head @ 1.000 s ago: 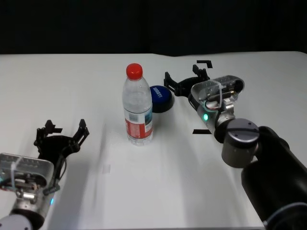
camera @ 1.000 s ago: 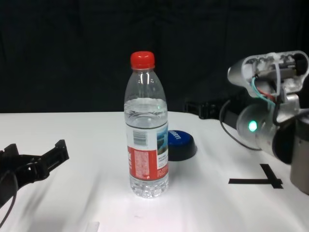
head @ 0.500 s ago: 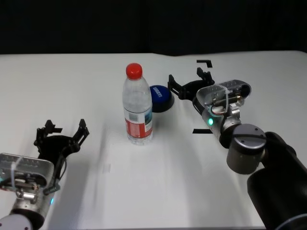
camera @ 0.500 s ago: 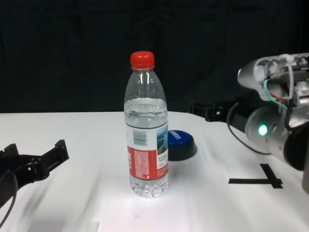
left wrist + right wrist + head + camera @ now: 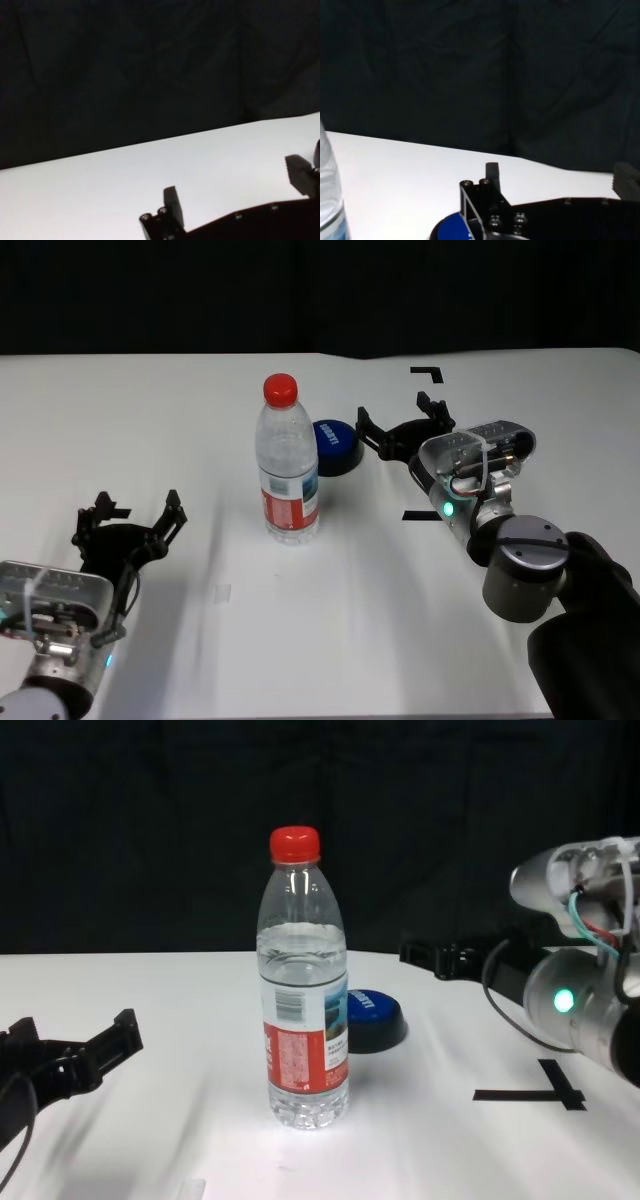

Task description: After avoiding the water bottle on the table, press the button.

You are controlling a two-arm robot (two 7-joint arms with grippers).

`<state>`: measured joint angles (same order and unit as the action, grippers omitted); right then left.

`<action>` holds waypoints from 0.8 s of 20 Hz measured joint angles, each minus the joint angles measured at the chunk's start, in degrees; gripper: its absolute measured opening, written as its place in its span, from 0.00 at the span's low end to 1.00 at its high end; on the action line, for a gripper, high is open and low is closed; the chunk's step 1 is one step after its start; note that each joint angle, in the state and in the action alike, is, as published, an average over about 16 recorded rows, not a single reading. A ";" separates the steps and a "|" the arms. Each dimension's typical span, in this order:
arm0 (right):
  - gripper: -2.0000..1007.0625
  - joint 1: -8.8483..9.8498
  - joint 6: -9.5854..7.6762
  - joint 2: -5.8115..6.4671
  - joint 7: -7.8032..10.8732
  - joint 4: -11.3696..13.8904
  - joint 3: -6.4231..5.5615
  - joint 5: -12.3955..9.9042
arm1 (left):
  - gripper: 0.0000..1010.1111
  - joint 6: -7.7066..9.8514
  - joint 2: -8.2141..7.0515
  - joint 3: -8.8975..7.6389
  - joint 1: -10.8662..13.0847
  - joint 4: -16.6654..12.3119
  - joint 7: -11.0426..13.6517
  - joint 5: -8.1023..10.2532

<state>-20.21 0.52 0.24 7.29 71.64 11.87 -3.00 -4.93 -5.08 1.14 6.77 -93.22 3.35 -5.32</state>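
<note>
The right gripper [image 5: 400, 426], fingers spread apart and holding nothing, hovers at centre-right of the head view just beside the button [image 5: 335, 446], so the bottle looks cleared and drawing back from the button is the step in hand; next it likely keeps moving away from the dome. The smooth blue dome on its black base sits behind the tall, ribbed clear-plastic water bottle [image 5: 287, 464], red-capped, on the matte white surface [image 5: 350, 580]. The left gripper [image 5: 128, 526] rests lower left, fingers apart
</note>
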 joint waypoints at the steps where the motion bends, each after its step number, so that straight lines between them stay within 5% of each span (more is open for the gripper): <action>1: 1.00 0.43 -0.15 0.11 -0.01 0.57 -0.01 -0.05 | 0.99 0.00 0.00 0.00 0.00 0.00 0.00 0.00; 16: 1.00 6.81 -1.85 1.88 -0.09 8.49 -0.62 -0.87 | 0.99 0.00 0.00 0.00 0.00 0.00 0.00 0.00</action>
<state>-13.40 -1.33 2.12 7.20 80.13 11.25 -3.87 -4.93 -5.08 1.14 6.77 -93.22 3.35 -5.32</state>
